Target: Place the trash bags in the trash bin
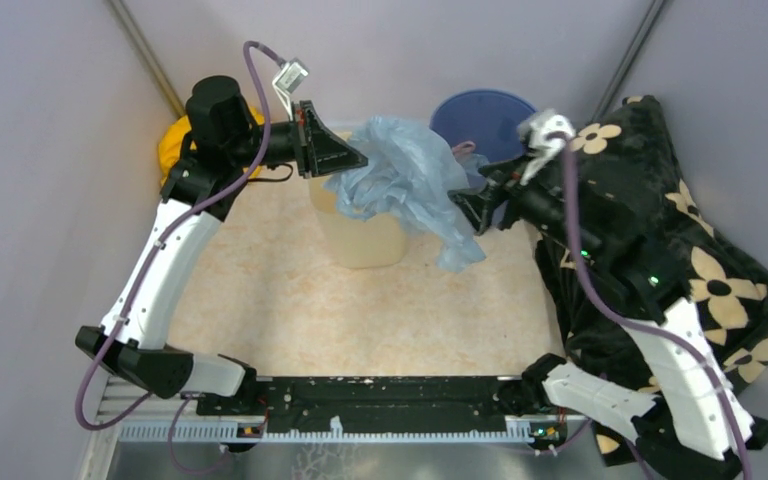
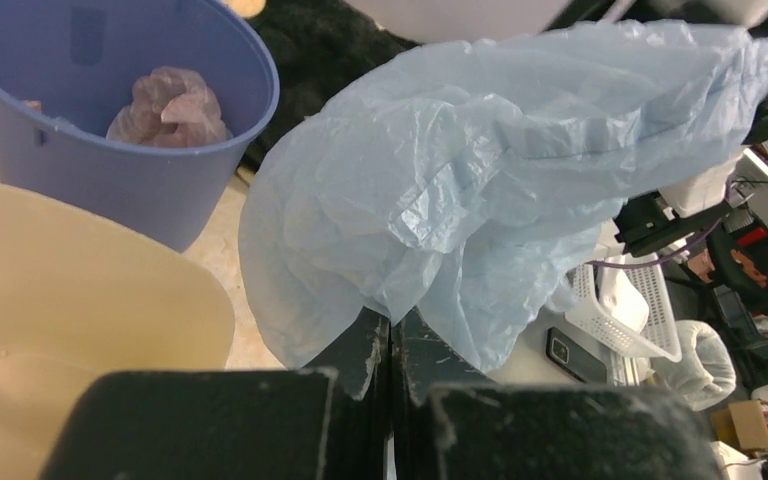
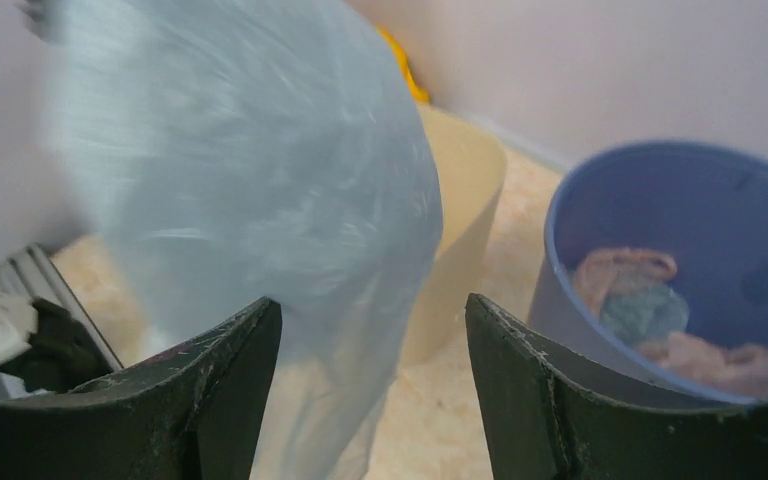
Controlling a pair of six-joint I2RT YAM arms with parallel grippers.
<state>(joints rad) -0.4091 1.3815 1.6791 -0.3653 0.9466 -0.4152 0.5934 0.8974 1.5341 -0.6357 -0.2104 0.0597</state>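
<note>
The bag hangs in the air, bunched and crinkled, over the far side of the bin, most of it draped above the rim and one tail trailing down outside on the right. None of it looks settled inside yet. The left gripper is clenched on an edge of the bag at the bin's upper left, probably to hold the film above the opening so it can be lowered in. The right gripper sits at the bag's right side with its jaws well apart; plastic hangs in the gap, but nothing is pinched. From above, the bag hides the bin's inside, so I cannot tell what it holds. Just beyond stands a blue bucket with crumpled pinkish and grey-blue wads at its bottom. A yellow cloth lies behind the left arm and a flowered black blanket under the right.
</note>
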